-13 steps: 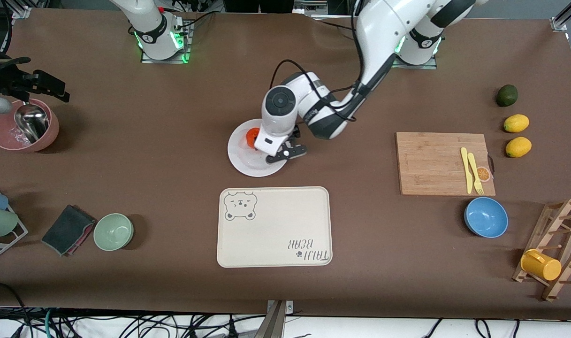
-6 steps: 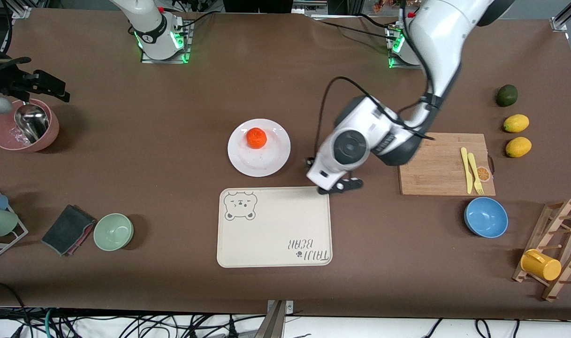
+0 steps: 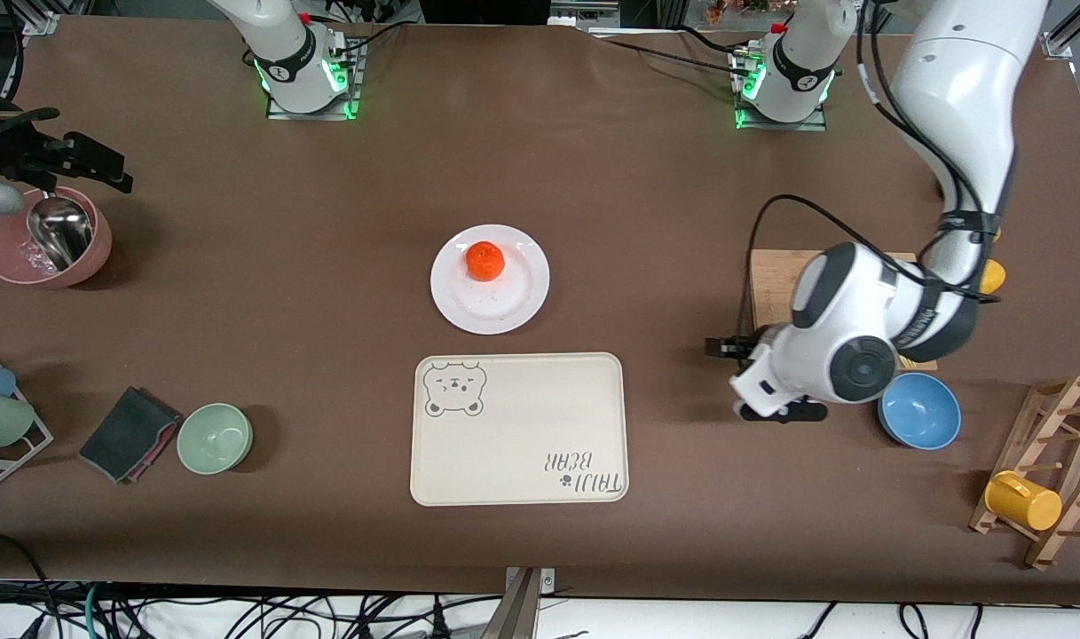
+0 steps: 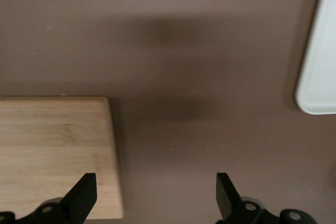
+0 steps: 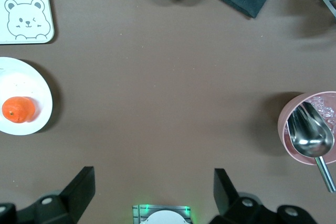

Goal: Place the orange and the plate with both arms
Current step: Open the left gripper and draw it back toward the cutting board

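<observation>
The orange (image 3: 484,261) sits on the white plate (image 3: 504,306) at the table's middle, just farther from the front camera than the cream bear tray (image 3: 517,429). My left gripper (image 3: 757,380) is open and empty, low over bare table between the tray and the cutting board (image 3: 775,288); its wrist view (image 4: 155,182) shows the board's corner (image 4: 52,150) and the tray's edge (image 4: 317,77). My right gripper (image 5: 152,179) is open and empty, high over the table, at the left edge of the front view. Its wrist view shows the orange (image 5: 18,109) on the plate (image 5: 23,80).
A blue bowl (image 3: 926,413) lies by the left hand. A wooden rack (image 3: 1050,470) with a yellow mug (image 3: 1023,500) stands at the left arm's end. A green bowl (image 3: 215,437), dark cloth (image 3: 129,433) and pink bowl with scoop (image 3: 47,235) lie at the right arm's end.
My left gripper has left the plate and swung toward the left arm's end, past the tray's corner to beside the cutting board. The orange stays on the plate.
</observation>
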